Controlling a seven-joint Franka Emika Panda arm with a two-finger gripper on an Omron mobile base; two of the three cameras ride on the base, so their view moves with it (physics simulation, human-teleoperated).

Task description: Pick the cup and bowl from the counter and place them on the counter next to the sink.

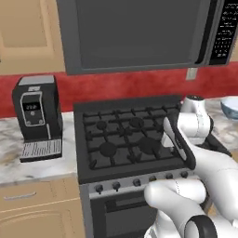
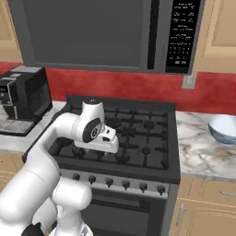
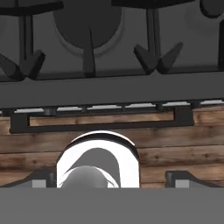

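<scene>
With its jaws spread wide and holding nothing, the gripper [image 3: 111, 177] hangs over the front edge of the stove [image 2: 133, 133], while the bowl [image 2: 223, 128] sits on the counter [image 2: 198, 152] well off to the stove's right, the cup unseen.

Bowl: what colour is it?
Pale blue-grey outside, whitish inside; the bowl shows best in the right base view.

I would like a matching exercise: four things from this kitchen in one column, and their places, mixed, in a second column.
Things:
1. bowl
2. coffee machine
3. microwave
4. stove

Places:
A. above the stove
B. on the counter right of the stove
C. on the counter left of the stove
D. between the two counter parts

Pairs: 1-B, 2-C, 3-A, 4-D
</scene>
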